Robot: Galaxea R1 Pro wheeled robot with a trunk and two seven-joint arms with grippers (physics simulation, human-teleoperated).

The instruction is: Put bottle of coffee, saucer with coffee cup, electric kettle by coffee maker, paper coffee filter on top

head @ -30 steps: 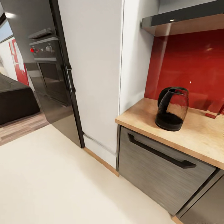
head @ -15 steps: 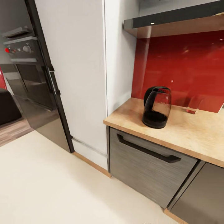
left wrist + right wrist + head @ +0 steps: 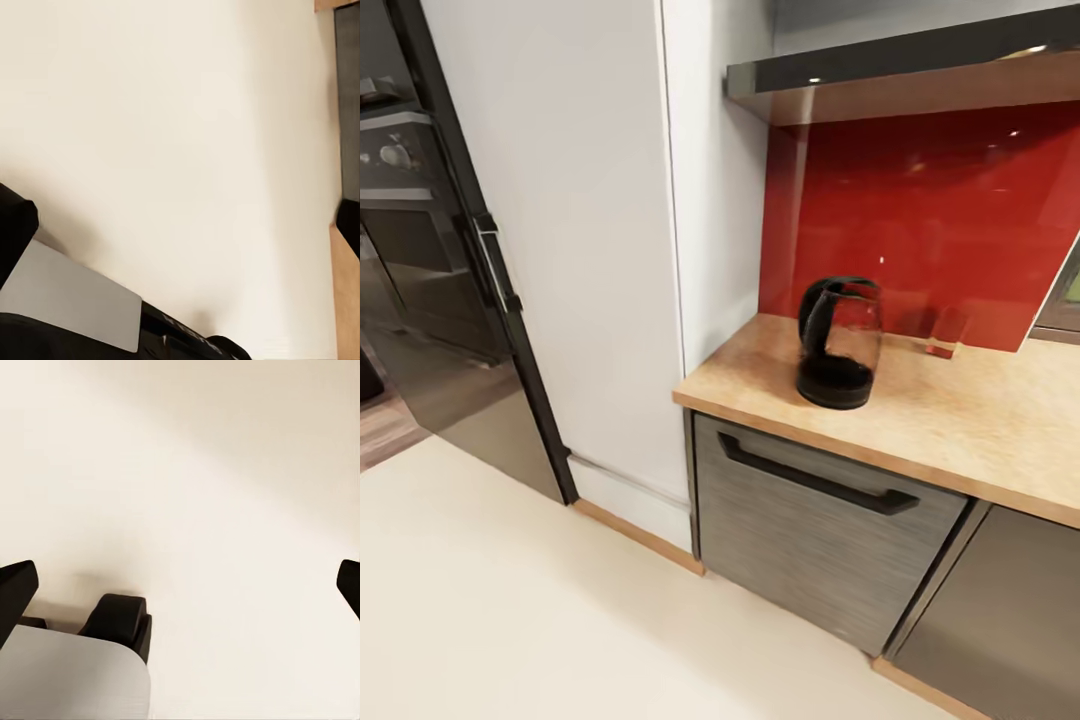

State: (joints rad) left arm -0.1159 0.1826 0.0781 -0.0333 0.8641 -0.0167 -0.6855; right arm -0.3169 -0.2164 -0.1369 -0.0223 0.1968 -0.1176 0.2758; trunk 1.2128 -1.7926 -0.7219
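While my head camera looks down and forward, the electric kettle [image 3: 839, 343] stands upright on the kitchen countertop [image 3: 960, 420], close to the end of the slab that meets the tall white cabinet [image 3: 590, 250]. From the middle of this picture the kettle is at about 3 o'clock. Its black handle turns toward 10 o'clock, and its lower part is dark. Behind it is a glossy red backsplash [image 3: 920, 220], and above that, at 1 o'clock, hangs the kitchen shelf [image 3: 900, 60], dark grey and shining. Under the countertop I see a grey drawer front [image 3: 810, 540] with a long black handle [image 3: 815, 475]. At 9 o'clock stands a dark oven column [image 3: 420, 250]. The pale floor [image 3: 510, 600] takes the lower part, from 6 to 8 o'clock.

From my left wrist camera, the left gripper [image 3: 180, 217] hangs over the same pale floor, with its two dark fingertips [image 3: 15, 225] far from each other and nothing between them. A strip of wood plinth and grey cabinet front passes beside one fingertip.

From my right wrist camera, the right gripper [image 3: 180, 585] is also spread wide over bare floor and holds nothing. A black wheel [image 3: 120, 622] of my base touches the floor beside a grey panel [image 3: 67, 675].
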